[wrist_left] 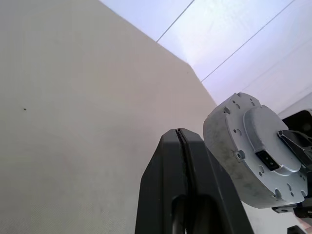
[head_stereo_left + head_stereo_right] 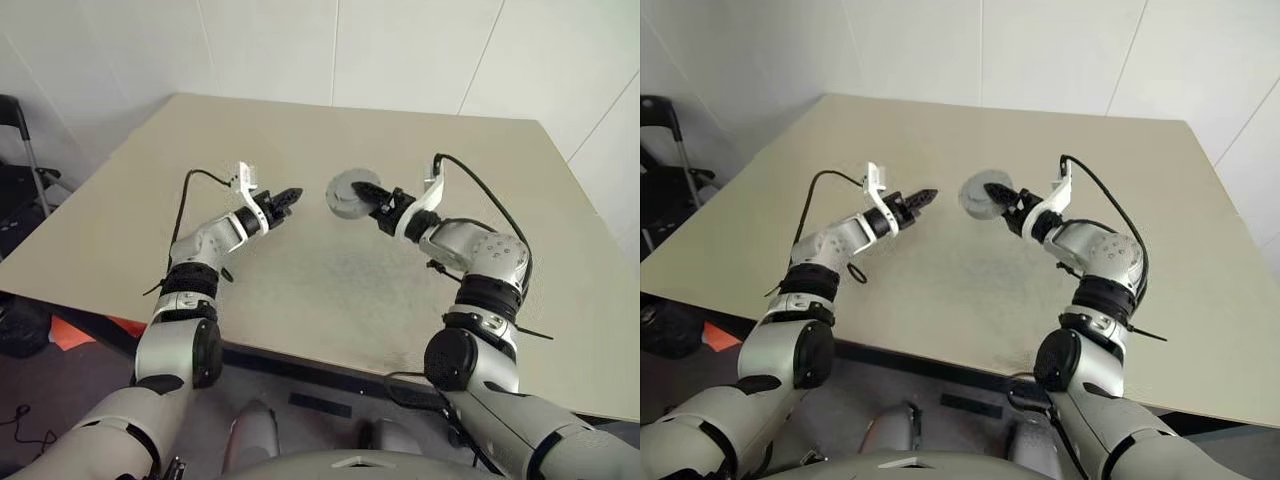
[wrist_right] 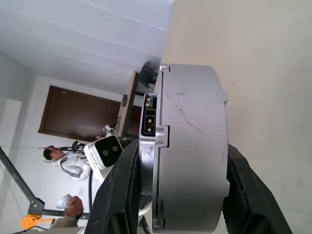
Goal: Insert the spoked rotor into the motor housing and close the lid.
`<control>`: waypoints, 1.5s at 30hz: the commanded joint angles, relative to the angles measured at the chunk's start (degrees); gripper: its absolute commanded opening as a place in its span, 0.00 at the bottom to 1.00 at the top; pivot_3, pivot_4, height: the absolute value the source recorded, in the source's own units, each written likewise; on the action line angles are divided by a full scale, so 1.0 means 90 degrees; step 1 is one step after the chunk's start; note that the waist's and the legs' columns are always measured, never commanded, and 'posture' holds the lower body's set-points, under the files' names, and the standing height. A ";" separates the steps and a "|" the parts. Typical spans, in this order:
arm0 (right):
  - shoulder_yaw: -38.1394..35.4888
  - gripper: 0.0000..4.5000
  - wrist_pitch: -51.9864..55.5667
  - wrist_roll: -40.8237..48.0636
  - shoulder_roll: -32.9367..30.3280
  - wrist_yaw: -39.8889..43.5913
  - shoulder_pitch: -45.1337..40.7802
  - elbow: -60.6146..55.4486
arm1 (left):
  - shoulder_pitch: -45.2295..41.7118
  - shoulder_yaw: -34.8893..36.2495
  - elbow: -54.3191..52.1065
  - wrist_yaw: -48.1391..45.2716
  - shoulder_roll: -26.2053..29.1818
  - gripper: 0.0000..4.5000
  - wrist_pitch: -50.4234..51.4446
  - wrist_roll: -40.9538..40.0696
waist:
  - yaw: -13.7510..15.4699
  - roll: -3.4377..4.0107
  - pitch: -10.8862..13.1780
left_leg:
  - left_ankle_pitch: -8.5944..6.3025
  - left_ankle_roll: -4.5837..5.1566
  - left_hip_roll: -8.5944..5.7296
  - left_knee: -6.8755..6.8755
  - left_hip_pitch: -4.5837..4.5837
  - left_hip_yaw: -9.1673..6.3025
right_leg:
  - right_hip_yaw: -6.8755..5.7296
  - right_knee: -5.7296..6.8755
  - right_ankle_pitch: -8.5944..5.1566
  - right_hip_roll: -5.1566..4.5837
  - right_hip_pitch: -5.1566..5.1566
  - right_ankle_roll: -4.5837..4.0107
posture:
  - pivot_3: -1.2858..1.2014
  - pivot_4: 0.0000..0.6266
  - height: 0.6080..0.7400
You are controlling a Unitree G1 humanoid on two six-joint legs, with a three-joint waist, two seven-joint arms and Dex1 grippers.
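Note:
My right gripper [image 2: 366,193] is shut on the motor housing [image 2: 346,193], a round grey metal puck, and holds it in the air above the beige table [image 2: 330,290]. In the right wrist view the housing [image 3: 192,146] stands on edge between the two black fingers [image 3: 243,190], with a black connector socket on its stepped face. My left gripper [image 2: 293,194] is shut with nothing in it and points level at the housing from a short gap away; its view shows the housing [image 1: 243,141] just beside its fingertips [image 1: 170,146]. The spoked rotor is out of view. No separate lid can be told apart from the housing.
The table's near edge [image 2: 300,355] runs just in front of me. A black chair [image 2: 20,140] is off the table's left side, with an orange thing [image 2: 75,332] on the floor below. A person [image 3: 61,163] is in the room behind.

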 commanded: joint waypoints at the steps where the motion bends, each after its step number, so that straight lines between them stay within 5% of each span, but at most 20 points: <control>1: -0.0038 0.46 0.0086 0.0627 0.0121 -0.0175 -0.0283 -0.0305 | 0.0245 0.0296 -0.0809 -0.0153 -0.0022 0.00 0.0670 -0.0763 | 0.0002 0.0001 0.0001 | 0.0000 0.0001 0.0000 0.0000 -0.0001 0.0000 | -0.0001 0.0000 0.0000 0.0000 -0.0001 0.0000 | 0.52 0.00 1.00; 8: -0.0010 0.46 0.0075 0.0987 0.0127 -0.0507 -0.0358 -0.0142 | 0.0570 0.0552 -0.1481 0.0133 -0.0182 0.00 0.1352 -0.1540 | 0.0032 0.0000 0.0003 | 0.0000 0.0000 0.0001 0.0010 -0.0011 -0.0002 | -0.0005 0.0001 0.0000 -0.0001 0.0001 0.0000 | 0.52 0.00 1.00; 14: 0.0127 0.46 0.0076 0.1181 0.0117 -0.0605 -0.0342 -0.0208 | 0.0607 0.0228 -0.1539 0.0342 -0.0215 0.00 0.1031 -0.1257 | 0.0023 0.0000 0.0003 | 0.0002 -0.0003 0.0003 0.0022 -0.0011 -0.0005 | -0.0004 0.0007 0.0003 0.0000 0.0003 0.0006 | 0.52 0.00 1.00; 17: 0.0200 0.46 0.0019 0.1211 0.0086 -0.0624 -0.0299 -0.0215 | 0.0580 0.0270 -0.1343 0.0330 -0.0207 0.12 0.0913 -0.1295 | 0.0024 0.0000 0.0003 | 0.0002 -0.0004 0.0002 0.0022 -0.0015 -0.0006 | -0.0005 0.0006 0.0009 0.0000 0.0003 0.0017 | 0.52 0.00 1.00; 27: 0.0305 0.46 0.0223 0.1751 0.0112 -0.0806 -0.0321 -0.0370 | 0.0344 0.0525 -0.0659 0.0367 -0.0204 0.88 0.1545 -0.1757 | 0.0033 0.0000 0.0003 | 0.0002 -0.0004 0.0002 0.0030 -0.0017 -0.0008 | -0.0005 0.0009 0.0016 0.0000 0.0003 0.0028 | 0.52 0.00 1.00; 45: 0.0842 0.46 0.0671 0.2542 0.0499 -0.1332 0.0077 -0.0709 | -0.0060 0.1091 -0.0120 0.0293 -0.0609 0.88 0.2441 -0.2620 | 0.0122 -0.0001 0.0003 | 0.0002 -0.0004 0.0000 0.0047 -0.0025 -0.0016 | -0.0006 0.0012 0.0021 0.0000 0.0006 0.0037 | 0.52 0.00 1.00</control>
